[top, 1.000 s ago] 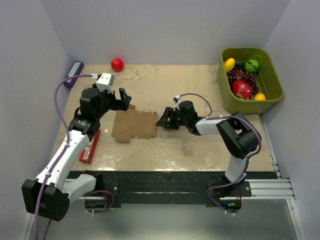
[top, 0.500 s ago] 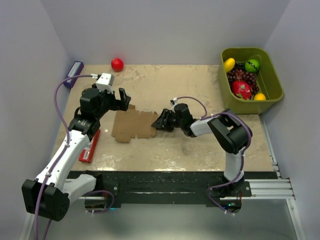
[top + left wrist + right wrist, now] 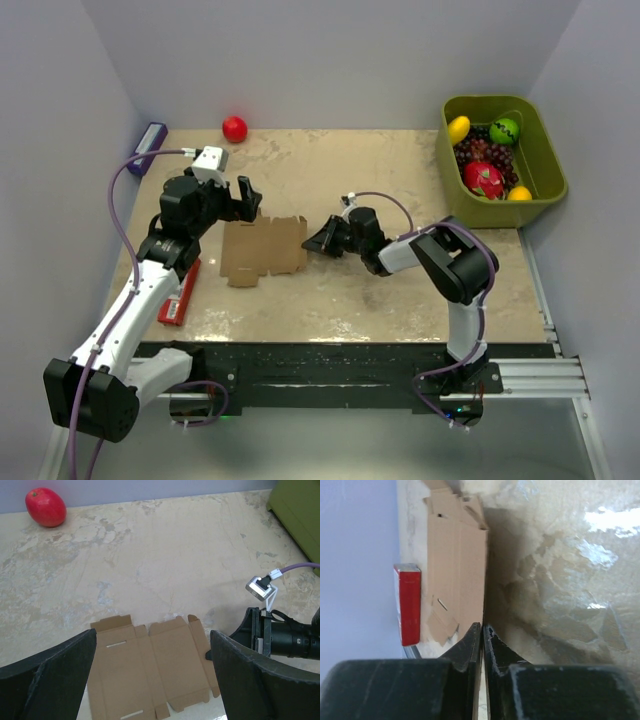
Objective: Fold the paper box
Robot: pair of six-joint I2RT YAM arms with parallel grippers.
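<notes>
Overhead: noted paper box (image 3: 265,250) lying flat and unfolded mid-worktop (image 3: 390,160), a mottled glossy beige walled in pale on three sides, with red packet (image 3: 180,297) at left edge and fruit bin (image 3: 478,212) far right. Left wrist: found left jaws spread wide and empty above the far-left corner of the blank, right jaws at its right edge. Right wrist: read right jaws as all but closed on that thin edge, slightly raised; judged card light, floppy, easily creased, best pinched at edges or flaps beside a crease.
</notes>
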